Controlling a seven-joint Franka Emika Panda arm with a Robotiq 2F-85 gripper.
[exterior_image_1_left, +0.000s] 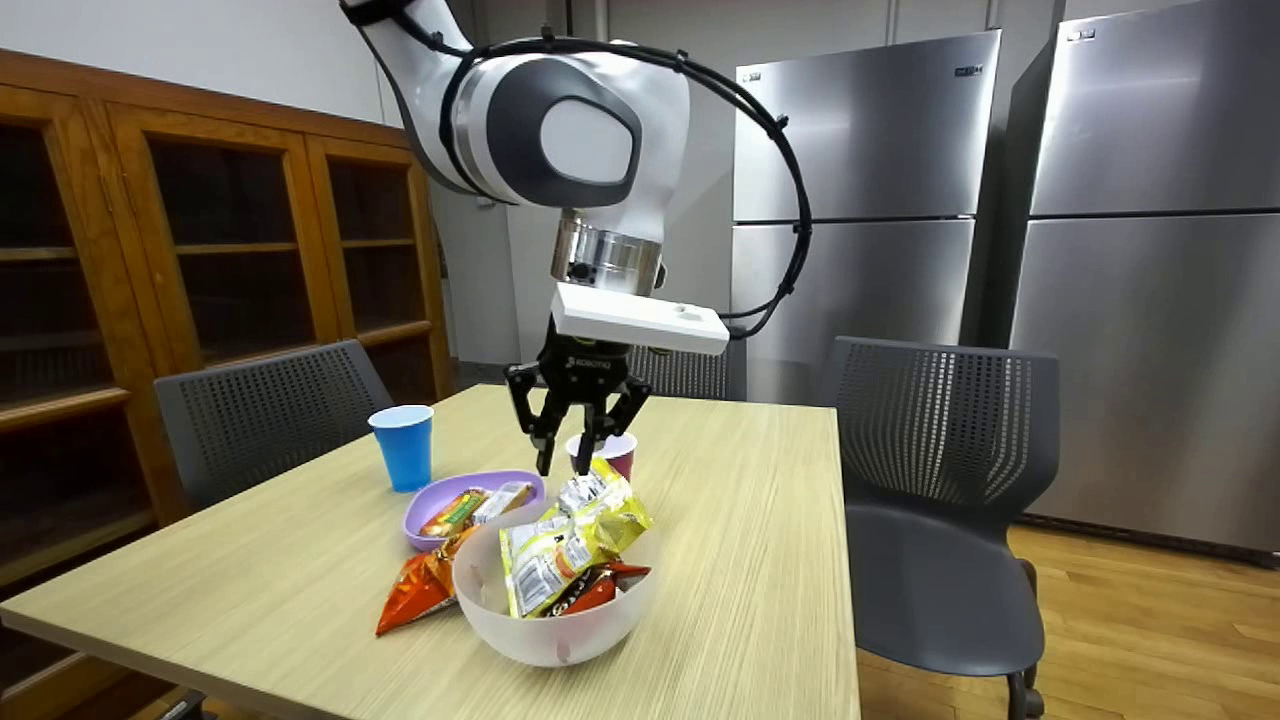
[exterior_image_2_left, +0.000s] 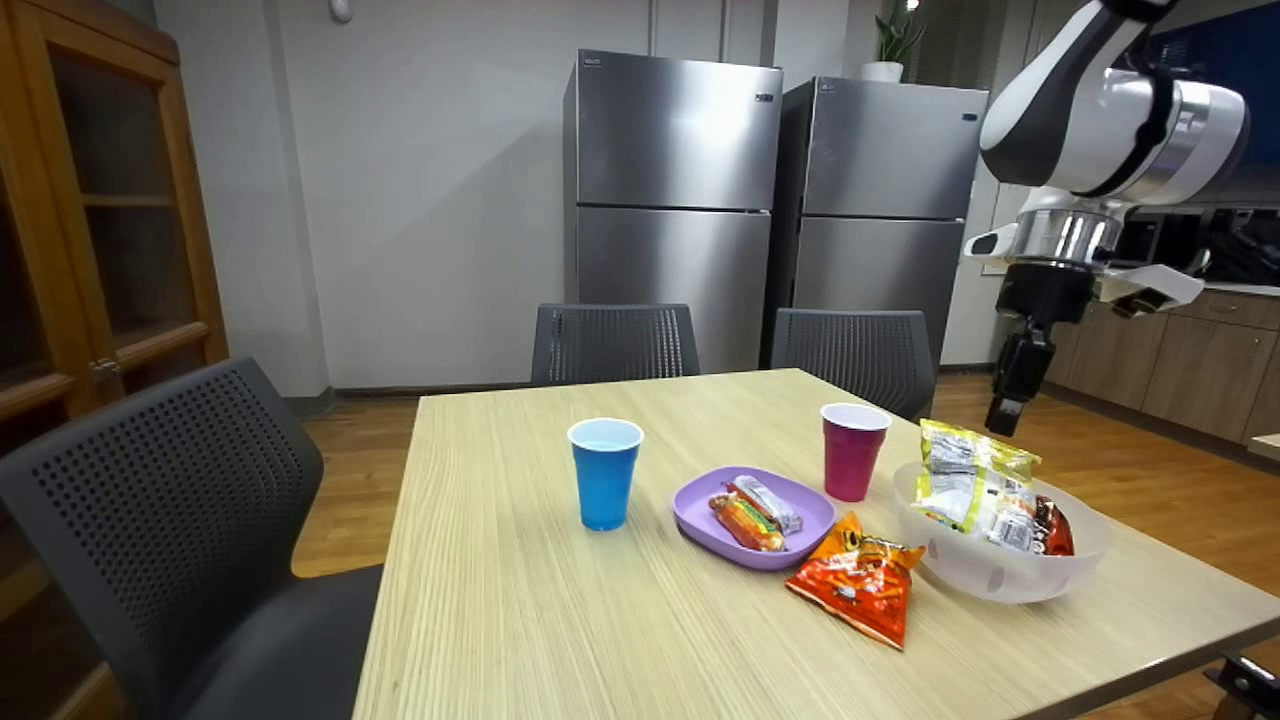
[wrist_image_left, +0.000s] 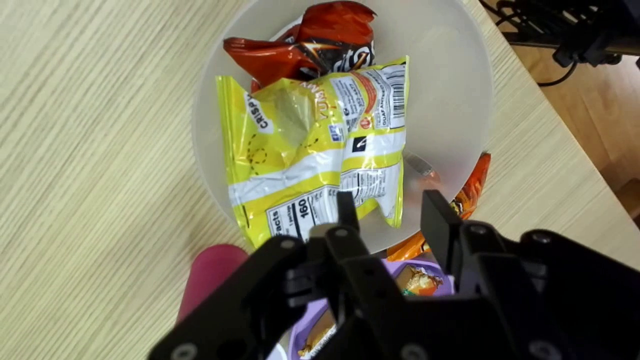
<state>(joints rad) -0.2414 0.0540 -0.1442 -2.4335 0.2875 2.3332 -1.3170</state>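
The claw (exterior_image_1_left: 563, 462) gaped, seemingly clear of the yellow bag (exterior_image_1_left: 578, 545); in wrist view, the worktop edge (wrist_image_left: 551, 117) ran at two o'clock.

Bright, fairly even indoor light fills both exterior views. In an exterior view, white glare sits high on a steel refrigerator (exterior_image_2_left: 675, 210) — blown out at its centre — and a faint diagonal shadow crosses the pale wall (exterior_image_2_left: 440, 230). Upright lines lean near the edge, as on the wooden cabinet (exterior_image_2_left: 115, 200). In the wrist view, the yellow snack bag (wrist_image_left: 320, 150) glints, its larger print readable; the dark gripper (wrist_image_left: 392, 212) looks slightly soft.
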